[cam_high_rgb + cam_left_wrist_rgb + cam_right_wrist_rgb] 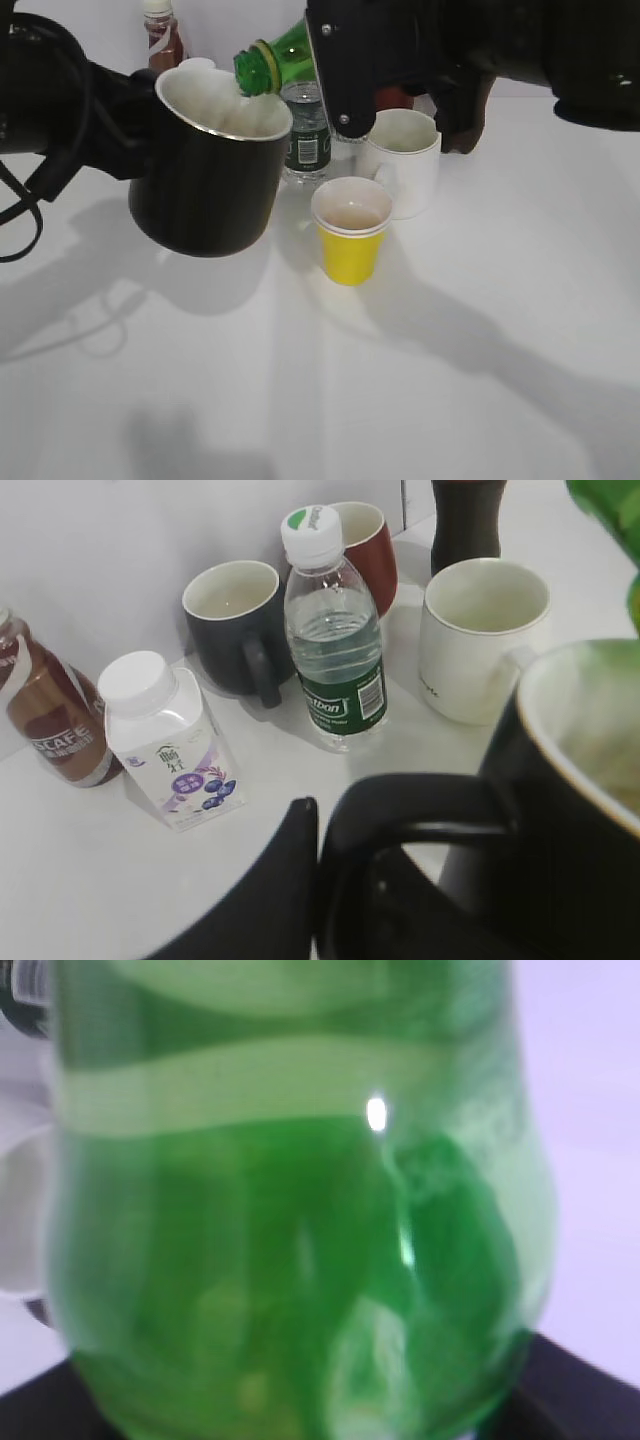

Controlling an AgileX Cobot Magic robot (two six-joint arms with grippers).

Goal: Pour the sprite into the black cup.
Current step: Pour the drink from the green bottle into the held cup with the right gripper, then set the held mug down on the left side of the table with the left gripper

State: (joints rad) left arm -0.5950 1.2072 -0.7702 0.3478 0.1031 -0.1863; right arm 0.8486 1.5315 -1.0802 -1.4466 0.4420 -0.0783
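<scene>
Upper left, the left gripper (330, 880) pinches the black cup's (210, 175) handle, lifted off the table (450, 340) — the right gripper (400, 70) clamps the tilted sprite (275, 60), mouth at the rim.

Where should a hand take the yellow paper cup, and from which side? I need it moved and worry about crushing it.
Grip the yellow paper cup lightly across its upper wall just under the rolled white rim, coming from the front, the near side. It stands upright and tapers downward, and the white ceramic mug crowds it from behind.
</scene>
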